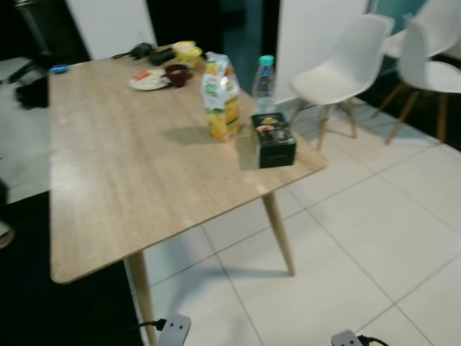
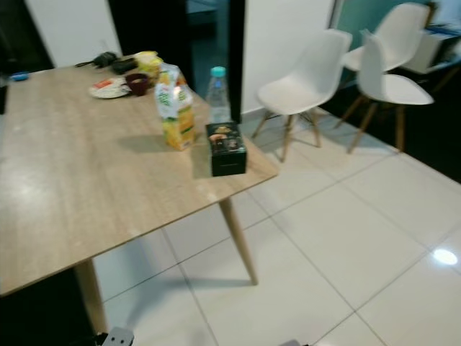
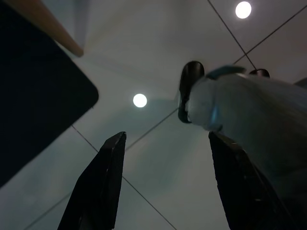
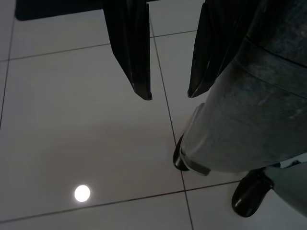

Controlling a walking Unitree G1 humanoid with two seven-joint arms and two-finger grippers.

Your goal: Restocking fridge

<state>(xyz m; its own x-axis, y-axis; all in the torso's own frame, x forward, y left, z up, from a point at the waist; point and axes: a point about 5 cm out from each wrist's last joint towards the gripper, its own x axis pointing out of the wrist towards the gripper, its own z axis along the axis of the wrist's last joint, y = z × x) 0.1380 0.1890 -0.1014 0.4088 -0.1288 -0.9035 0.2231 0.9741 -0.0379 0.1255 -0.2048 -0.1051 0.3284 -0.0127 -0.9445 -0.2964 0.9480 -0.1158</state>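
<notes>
A wooden table is seen ahead on a white tiled floor. By its near right corner a juice carton is stood upright, with a water bottle just behind it to the right and a dark box set in front of the bottle, close to the table edge. At the far end a plate, a dark cup, a yellow tub and some black items are gathered; details there are blurred. Three white chairs are placed beyond the table to the right. Parts of the robot's own arms are seen at the bottom edge of the view. The left gripper is hung low over the tiles, its fingers spread wide and nothing held; a grey leg and black shoe are seen beside it. The right gripper is likewise pointed at the floor, fingers parted with nothing between them, next to a grey leg and black shoes.
</notes>
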